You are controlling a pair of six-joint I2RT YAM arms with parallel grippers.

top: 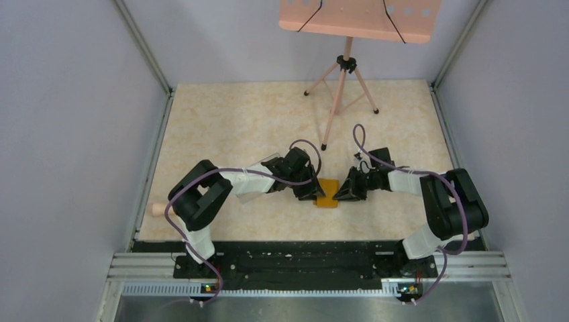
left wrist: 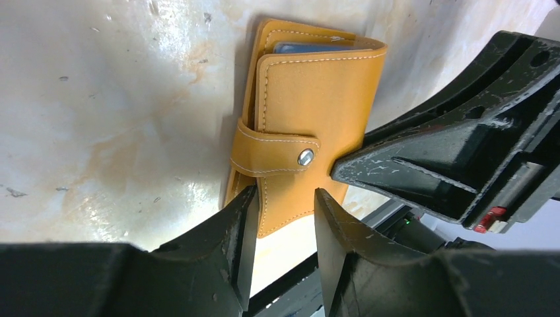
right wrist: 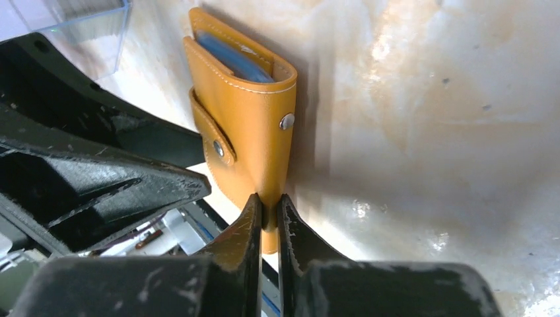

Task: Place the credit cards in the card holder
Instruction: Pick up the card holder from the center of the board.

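The card holder (top: 327, 194) is an orange-tan folded wallet lying at the table's middle front, its clasp tab (left wrist: 277, 153) snapped over the cover. Blue-grey inner pockets (right wrist: 231, 56) show at its open end. My right gripper (right wrist: 269, 201) is shut on the thin lower edge of the card holder (right wrist: 251, 125). From the other side, my left gripper (left wrist: 284, 195) has its jaws apart, with the wallet's lower cover (left wrist: 290, 198) between the fingertips. In the top view both grippers, left (top: 313, 192) and right (top: 341, 193), meet at the wallet. The credit cards are out of view.
A clear plastic box (right wrist: 72, 20) stands just behind my left gripper. A pink music stand (top: 343, 74) on a tripod occupies the back middle of the table. A small wooden piece (top: 158, 209) lies at the front left edge. Grey walls close in both sides.
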